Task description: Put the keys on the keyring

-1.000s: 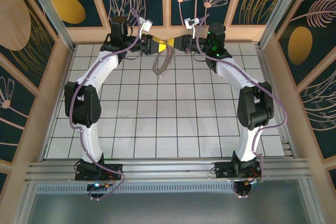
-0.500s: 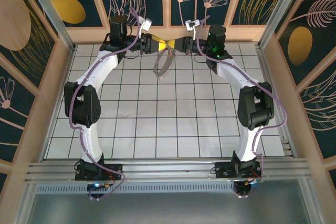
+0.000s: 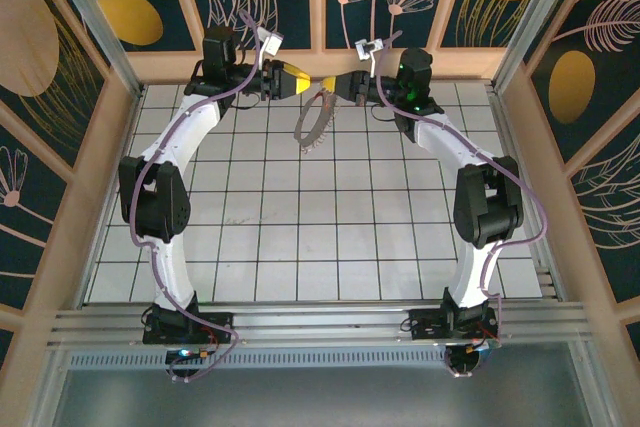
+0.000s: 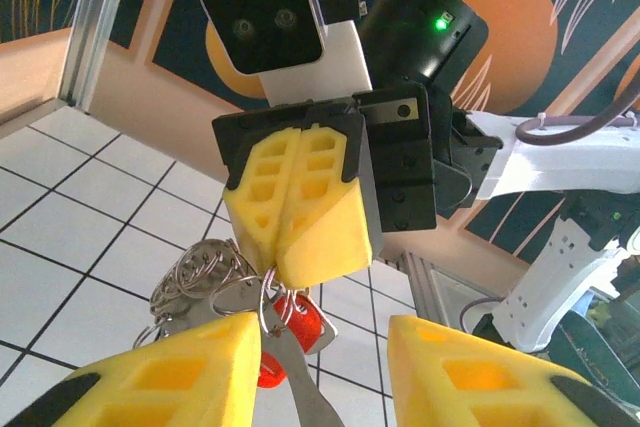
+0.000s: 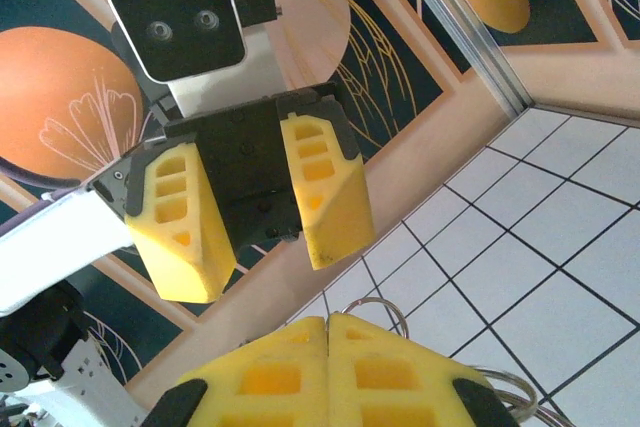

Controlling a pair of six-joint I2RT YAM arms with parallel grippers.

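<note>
My right gripper (image 4: 296, 263) is pressed fully closed on the wire of the keyring (image 3: 313, 122), which hangs from it above the far part of the table (image 3: 300, 237). My left gripper (image 5: 262, 262) faces it with the fingers apart and nothing between them.

The key (image 4: 294, 329) dangles just under my right fingertips, touching the ring wire. I judge it is threaded on, so the task looks nearly done, but I cannot see the wire passing through the head. What is left is perhaps only to check and put it down.

The ring is thin silvery metal with a ridged, coiled rim. The key has a glossy red plastic head and a flat silver blade. My pads (image 4: 320, 207) are yellow and ribbed with hollows.
</note>
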